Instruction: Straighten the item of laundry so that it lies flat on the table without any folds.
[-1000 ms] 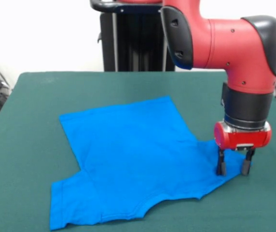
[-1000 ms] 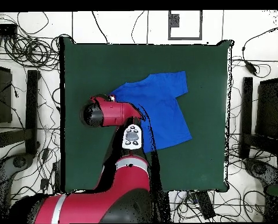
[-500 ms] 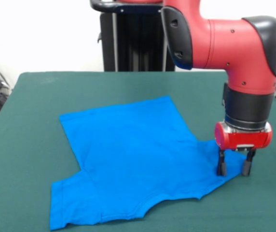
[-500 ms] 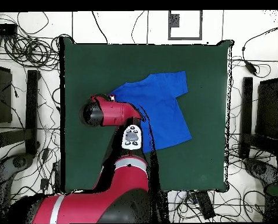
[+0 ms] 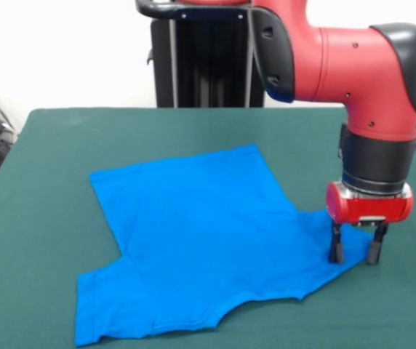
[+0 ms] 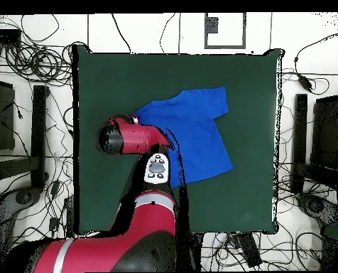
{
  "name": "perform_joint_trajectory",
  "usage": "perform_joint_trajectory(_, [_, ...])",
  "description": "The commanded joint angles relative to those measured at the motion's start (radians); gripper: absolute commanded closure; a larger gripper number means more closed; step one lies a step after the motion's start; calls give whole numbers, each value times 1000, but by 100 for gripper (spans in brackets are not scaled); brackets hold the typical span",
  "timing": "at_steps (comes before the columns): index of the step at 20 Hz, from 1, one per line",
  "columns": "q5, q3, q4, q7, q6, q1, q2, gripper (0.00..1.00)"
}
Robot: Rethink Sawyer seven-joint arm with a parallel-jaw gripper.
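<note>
The bright blue T-shirt (image 5: pixel 201 240) lies spread on the dark green table (image 5: pixel 62 145), mostly flat, with slight wrinkles near its right sleeve. My gripper (image 5: pixel 354 253) points straight down at that sleeve's tip, open, with one finger (image 5: pixel 334 251) on the fabric and the other at the sleeve's edge. In the overhead view the shirt (image 6: pixel 193 135) lies mid-table (image 6: pixel 250 85). The gripper is hidden under the arm's red wrist (image 6: pixel 126 136) at the shirt's left sleeve.
The black pedestal (image 5: pixel 201 58) stands behind the table's far edge. In the overhead view, cables and black stands (image 6: pixel 38 135) surround the table, and the arm (image 6: pixel 154 192) reaches in from the bottom edge.
The arm and gripper have shifted slightly to the right in the front view. The shirt has not visibly moved.
</note>
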Motion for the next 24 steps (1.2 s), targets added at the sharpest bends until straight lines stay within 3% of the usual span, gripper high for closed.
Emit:
perform_joint_trajectory(1, [79,53,-5,265,-35,62,53,0])
perform_joint_trajectory(9, [125,31,-31,268,-27,93,70,0])
perform_joint_trajectory(15, [119,94,28,260,-113,49,47,0])
perform_joint_trajectory(20, [112,106,72,246,-74,30,-11,0])
perform_joint_trajectory(24, [124,71,76,237,34,51,-54,0])
